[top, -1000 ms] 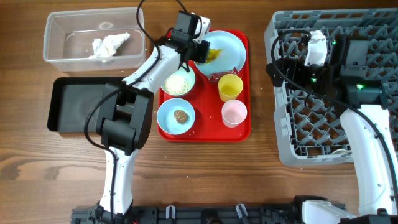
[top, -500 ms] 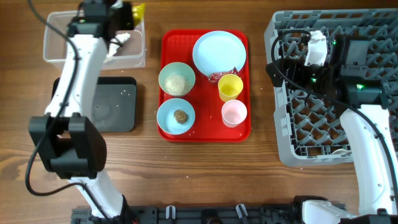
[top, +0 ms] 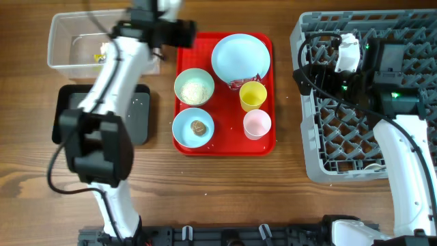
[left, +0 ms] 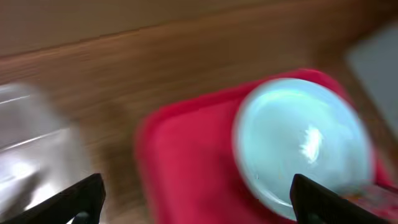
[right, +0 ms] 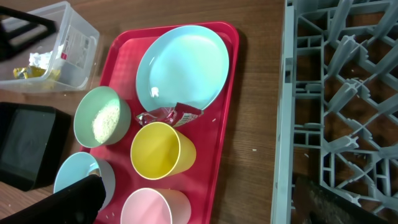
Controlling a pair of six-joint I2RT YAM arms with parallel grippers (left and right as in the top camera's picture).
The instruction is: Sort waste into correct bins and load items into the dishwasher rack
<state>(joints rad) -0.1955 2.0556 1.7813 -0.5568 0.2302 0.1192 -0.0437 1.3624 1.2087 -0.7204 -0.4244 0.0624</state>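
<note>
Left gripper (top: 183, 33) at the red tray (top: 225, 140)'s far-left corner, jaws spread wide and empty; the left wrist view is blurred but shows both fingertips far apart with nothing between them. Half a second earlier it hung clenched on the yellow wrapper (right: 26, 72) over the clear tub (top: 61, 31), left of the tray. That wrapper now lies inside the tub, and the gripper has swung back toward the tray. The likely next target, the red wrapper (right: 169, 115), sits on the tray against the plate (top: 240, 56)'s near edge, rightward and nearer from the left gripper, with its long axis across the tray. The right gripper (top: 314, 65), also open, hangs over the dishwasher rack (top: 328, 137), right of the tray.
</note>
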